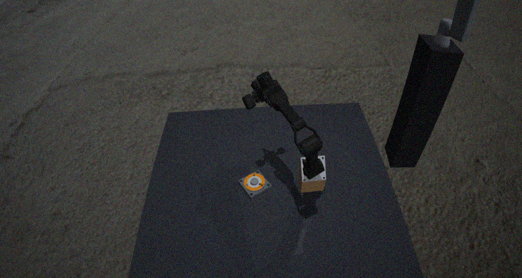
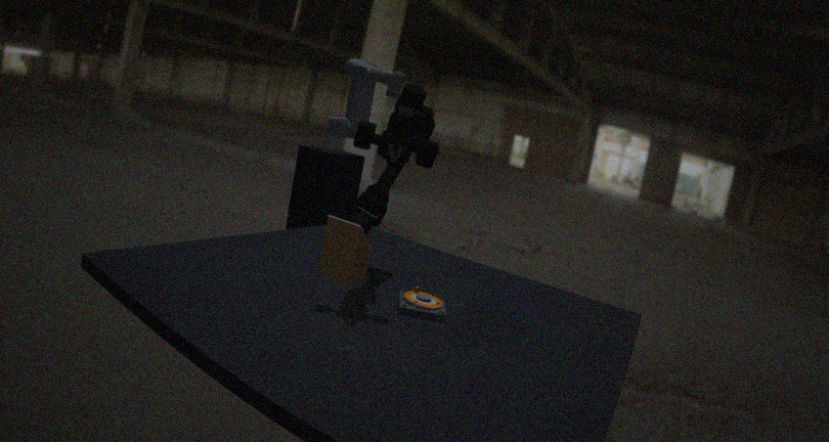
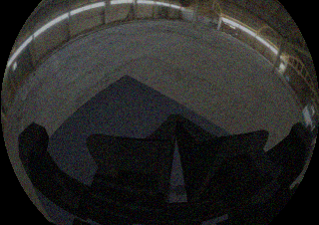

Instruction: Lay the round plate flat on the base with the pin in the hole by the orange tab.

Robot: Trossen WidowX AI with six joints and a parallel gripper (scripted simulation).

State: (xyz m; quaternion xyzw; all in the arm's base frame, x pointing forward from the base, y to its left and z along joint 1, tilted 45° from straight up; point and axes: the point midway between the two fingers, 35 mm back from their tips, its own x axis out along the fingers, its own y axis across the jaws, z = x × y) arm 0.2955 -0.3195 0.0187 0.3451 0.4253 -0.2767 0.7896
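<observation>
A: Start with the biggest thing. What is where?

B: The dark table (image 1: 226, 231) fills the lower middle of the top view. The arm (image 1: 289, 118) rises from its tan pedestal (image 1: 312, 184) near the table's centre and reaches toward eleven o'clock, high above the surface.

A: And the gripper?

B: The gripper (image 1: 258, 88) hangs over the table's far edge. Its fingers are pressed together with nothing between them; the wrist view shows only a thin sliver of light where they meet.

A: Where is the plate?

B: The round plate (image 1: 254, 181), orange-ringed, sits on its square grey base (image 1: 264, 189), just at nine o'clock from the pedestal. It lies well apart from the fingers, toward six o'clock from them in the top view, and far below.

A: The tab and the pin?

B: Too small and dim to make out, so I cannot tell which way the hole is off. My judgement: the gripper must swing on toward the plate and descend before anything else.
</observation>
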